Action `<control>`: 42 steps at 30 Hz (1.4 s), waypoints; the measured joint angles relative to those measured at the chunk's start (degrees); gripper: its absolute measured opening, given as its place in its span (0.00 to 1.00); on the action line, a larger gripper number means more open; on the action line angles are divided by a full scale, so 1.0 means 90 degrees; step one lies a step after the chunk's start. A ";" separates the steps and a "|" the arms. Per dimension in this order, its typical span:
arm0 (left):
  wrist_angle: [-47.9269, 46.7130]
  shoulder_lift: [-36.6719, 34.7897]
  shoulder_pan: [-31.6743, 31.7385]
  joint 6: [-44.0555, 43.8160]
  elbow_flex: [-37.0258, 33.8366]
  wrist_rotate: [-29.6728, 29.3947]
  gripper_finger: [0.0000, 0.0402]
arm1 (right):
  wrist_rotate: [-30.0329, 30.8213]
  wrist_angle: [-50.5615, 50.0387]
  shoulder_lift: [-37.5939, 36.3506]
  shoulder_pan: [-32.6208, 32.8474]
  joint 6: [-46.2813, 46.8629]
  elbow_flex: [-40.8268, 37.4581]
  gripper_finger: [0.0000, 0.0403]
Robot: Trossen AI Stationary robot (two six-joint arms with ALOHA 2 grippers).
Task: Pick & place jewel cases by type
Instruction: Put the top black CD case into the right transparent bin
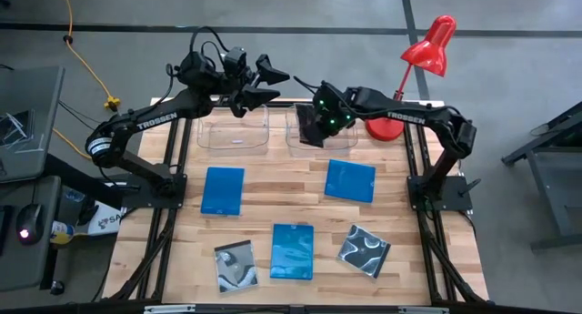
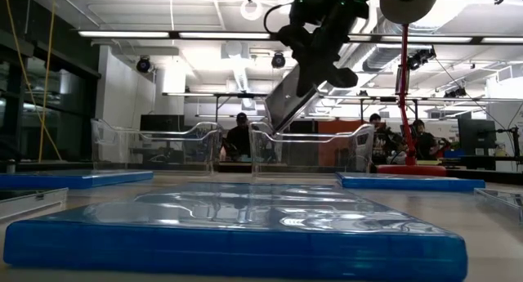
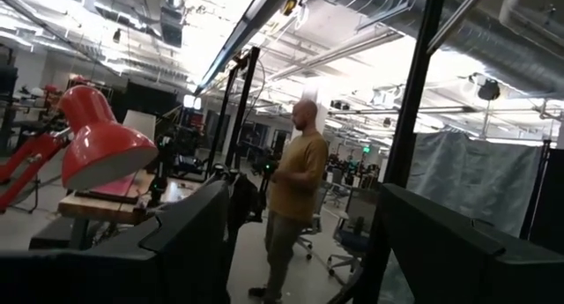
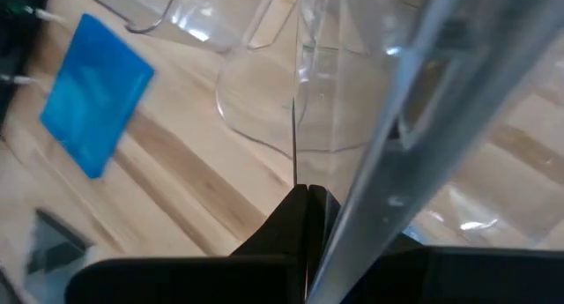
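Right gripper (image 1: 314,127) fingers clamped on black jewel case (image 2: 286,106), tilted above right clear tub (image 2: 310,147) at twelve o'clock, left gripper (image 1: 264,82) raised, fingers wide.

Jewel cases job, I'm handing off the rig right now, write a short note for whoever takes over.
Right gripper: shut on a black case, tilted above the right tub, not yet released.
Left gripper: jaws open, raised behind the left tub, holding nothing.
On the table: three blue cases and two swirl cases.
Done: none visibly binned. Left: drop this case, then sort the other five.
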 joint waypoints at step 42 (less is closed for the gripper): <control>-0.0183 0.0000 -0.0002 -0.0373 0.0000 0.0161 0.73 | -0.1383 -0.0211 0.0603 -0.0575 0.1373 0.0000 0.04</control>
